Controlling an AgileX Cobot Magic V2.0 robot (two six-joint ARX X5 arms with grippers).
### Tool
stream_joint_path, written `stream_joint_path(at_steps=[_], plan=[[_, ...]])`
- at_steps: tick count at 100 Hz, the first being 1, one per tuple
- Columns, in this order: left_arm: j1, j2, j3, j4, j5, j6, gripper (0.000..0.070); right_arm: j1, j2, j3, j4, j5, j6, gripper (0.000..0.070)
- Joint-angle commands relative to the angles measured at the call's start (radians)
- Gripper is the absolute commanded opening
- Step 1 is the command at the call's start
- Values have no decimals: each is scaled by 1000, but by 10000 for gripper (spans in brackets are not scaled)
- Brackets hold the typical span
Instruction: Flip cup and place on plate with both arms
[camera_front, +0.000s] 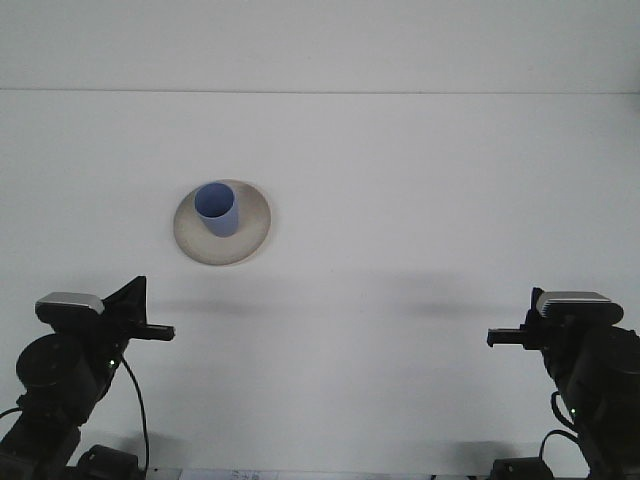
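A blue cup (217, 209) is standing mouth-up on a beige plate (250, 236), left of frame centre. The left gripper (160, 331) and right gripper (498, 338) are sitting low at the bottom corners, holding nothing; their opening is impossible to tell.

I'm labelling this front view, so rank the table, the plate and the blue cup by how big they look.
1. Table, largest, filling most of the view.
2. Plate.
3. Cup, smallest, standing on the plate, within its rim.

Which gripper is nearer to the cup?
The left gripper. The cup stands on the plate at the table's left side; the right gripper is far across.
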Motion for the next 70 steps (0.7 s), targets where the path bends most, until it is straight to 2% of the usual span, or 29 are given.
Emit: stream_joint_path(at_steps=[1,15,52,70], plan=[[-3,-13,13,22,-2,61,12,0,5,9,11,0,3,7],[12,-48,-9,61,0,126,12,0,5,9,11,0,3,7],[73,-310,-406,343,3,119,12,1,5,9,11,1,3,7],[98,-468,-590,407,51,108,12,0,5,9,11,1,3,7]])
